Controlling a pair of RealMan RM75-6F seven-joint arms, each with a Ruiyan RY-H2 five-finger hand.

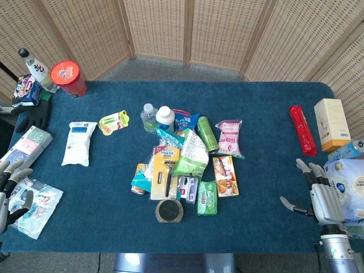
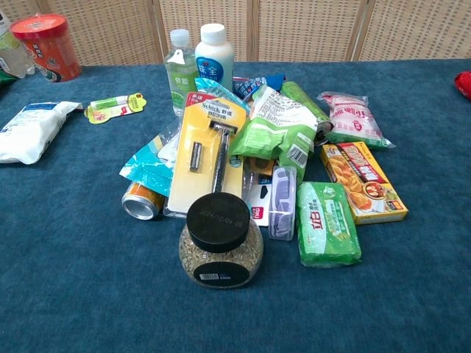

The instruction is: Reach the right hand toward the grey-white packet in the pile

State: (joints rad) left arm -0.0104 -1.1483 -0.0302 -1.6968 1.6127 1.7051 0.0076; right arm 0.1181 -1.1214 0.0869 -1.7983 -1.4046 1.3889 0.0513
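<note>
Right hand [image 1: 321,196] sits low at the table's right edge, fingers spread, holding nothing. The small grey-white plastic packet [image 2: 282,201] lies in the pile's front, between the yellow razor card [image 2: 210,151] and the green wrapped pack [image 2: 327,224]. Left hand [image 1: 11,190] rests loose at the left edge, likewise empty.

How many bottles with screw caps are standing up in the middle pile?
2, side by side at the pile's far edge: a clear green-label bottle on the left and a white bottle with a blue label on the right. Packets may hide others.
</note>
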